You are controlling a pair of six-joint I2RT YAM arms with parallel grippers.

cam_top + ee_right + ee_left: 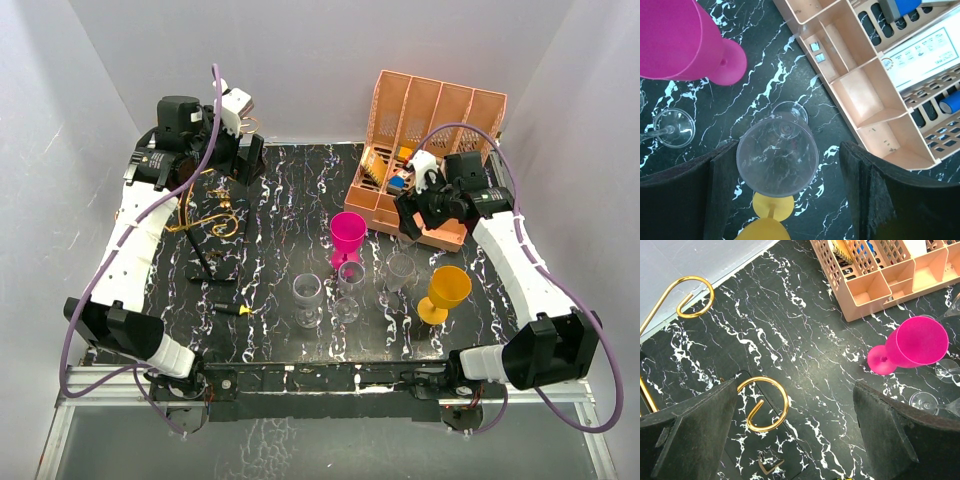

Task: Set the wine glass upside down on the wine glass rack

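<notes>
A clear wine glass (777,159) stands upright on the black marbled table, seen in the top view (400,270) in front of the organiser. My right gripper (789,150) hangs over it, open, with the bowl between the fingers. The bowl sits close against the left finger (695,195), with a gap to the right one. The wine glass rack (215,215), of gold wire with curled arms (762,405), stands at the left. My left gripper (795,405) hovers open above the rack with nothing between its fingers; in the top view that gripper (243,155) is behind the rack.
A pink glass (348,235) and a yellow glass (445,290) flank the clear one. Two more clear glasses (308,295) (347,300) stand mid-table. A salmon-pink organiser (430,120) is right behind the right gripper (410,225). A small black and yellow item (232,309) lies front left.
</notes>
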